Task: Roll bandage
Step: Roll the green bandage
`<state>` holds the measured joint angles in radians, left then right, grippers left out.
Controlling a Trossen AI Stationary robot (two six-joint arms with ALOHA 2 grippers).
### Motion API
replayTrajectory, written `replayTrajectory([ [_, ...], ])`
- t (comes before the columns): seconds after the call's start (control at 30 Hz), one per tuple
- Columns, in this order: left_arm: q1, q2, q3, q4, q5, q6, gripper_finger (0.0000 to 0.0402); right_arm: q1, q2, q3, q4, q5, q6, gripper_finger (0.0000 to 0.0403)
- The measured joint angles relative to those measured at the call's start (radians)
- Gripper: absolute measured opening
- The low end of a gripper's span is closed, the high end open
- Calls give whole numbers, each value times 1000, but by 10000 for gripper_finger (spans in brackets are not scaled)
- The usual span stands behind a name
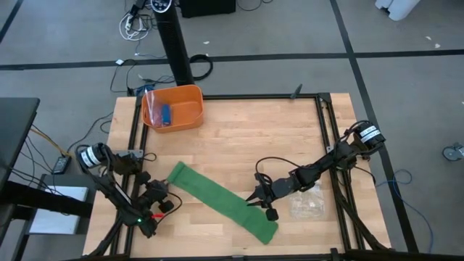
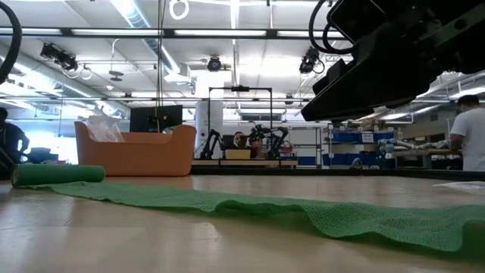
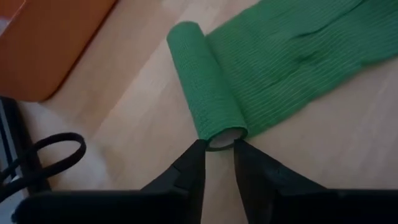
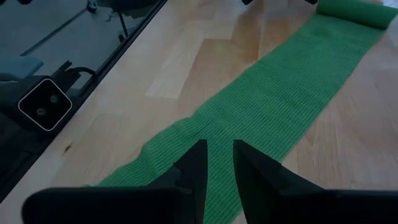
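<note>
On the worktop's left side, the left end effector is sitting just off the open end of the bandage's rolled part, its fingers slightly parted and gripping nothing. The roll's long axis is pointing straight away from it, so this arm is the nearer one for more rolling. The bandage is stretching flat toward the right, where the right end effector is hovering over the strip, narrowly parted and seemingly holding nothing.

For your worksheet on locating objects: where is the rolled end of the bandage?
In the high view the rolled end of the bandage lies on the table's left side, just beyond the left claw, below the orange bin.
</note>
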<state>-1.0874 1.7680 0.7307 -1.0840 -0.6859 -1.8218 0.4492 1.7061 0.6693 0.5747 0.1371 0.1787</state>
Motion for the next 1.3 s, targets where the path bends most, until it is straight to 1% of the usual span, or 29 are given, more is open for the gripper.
replayTrajectory([
  [0.33, 1, 13, -16, -6, -2, -16, 97, 0, 0, 0, 1, 0, -1, 77],
  [0.63, 33, 13, -63, 73, -69, -7, 97, 0, 0, 0, 14, 0, -5, 79],
  [0.77, 55, 13, -75, 75, -92, -6, 84, 0, 0, 0, 14, 0, -5, 79],
  [0.83, 65, 13, -76, 76, -119, -3, 64, 0, 0, 0, 15, 0, -5, 78],
  [0.93, 79, 13, -70, 70, -181, 8, 19, 0, 0, 0, 15, 0, -8, 76],
  [0.97, 85, 13, -63, 62, -208, 12, 13, 0, 0, 0, 15, 0, -14, 76],
  [1.1, 120, 13, 6, -62, -328, 29, 10, 0, 0, 0, 15, 0, -33, 76],
  [1.2, 159, 13, 82, -175, -388, 98, 7, 3, 0, 0, 4, -1, -47, 76],
  [1.3, 206, 13, 155, -262, -467, 170, 6, 21, -16, 2, -62, -15, -74, 77],
])
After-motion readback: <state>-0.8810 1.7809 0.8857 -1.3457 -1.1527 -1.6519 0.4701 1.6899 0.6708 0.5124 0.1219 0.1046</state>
